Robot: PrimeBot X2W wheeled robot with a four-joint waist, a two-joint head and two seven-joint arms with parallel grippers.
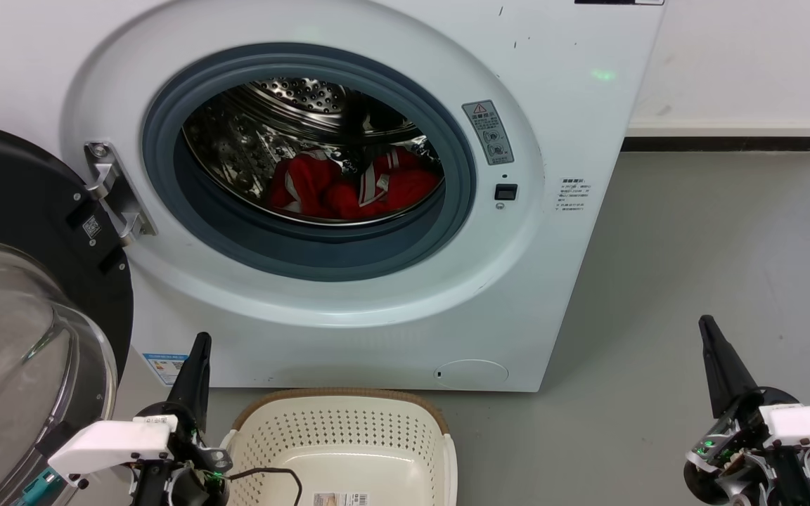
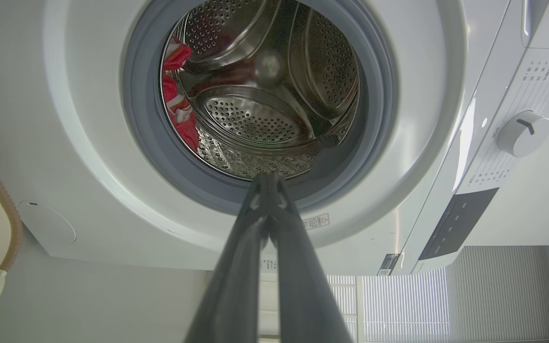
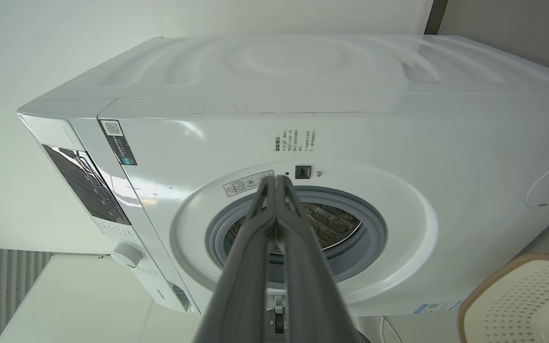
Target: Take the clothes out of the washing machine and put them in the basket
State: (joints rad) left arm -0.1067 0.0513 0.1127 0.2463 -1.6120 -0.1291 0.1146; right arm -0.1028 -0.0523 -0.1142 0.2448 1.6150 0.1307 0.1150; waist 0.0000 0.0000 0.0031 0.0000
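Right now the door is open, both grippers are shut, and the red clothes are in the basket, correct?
No: the head view shows the clothes inside the washing machine, not in the basket. The door is open; left gripper and right gripper are shut.

Room bits around the job: floor, wall, skirting, blinds.
Grey floor (image 1: 693,281) is lying smooth w/ faint scuffs; white wall (image 1: 742,56) is standing behind it, w/ a white skirting board (image 1: 728,128) running along its foot over a dark strip. Pale slatted blinds (image 2: 398,305) are hanging closed in the background.
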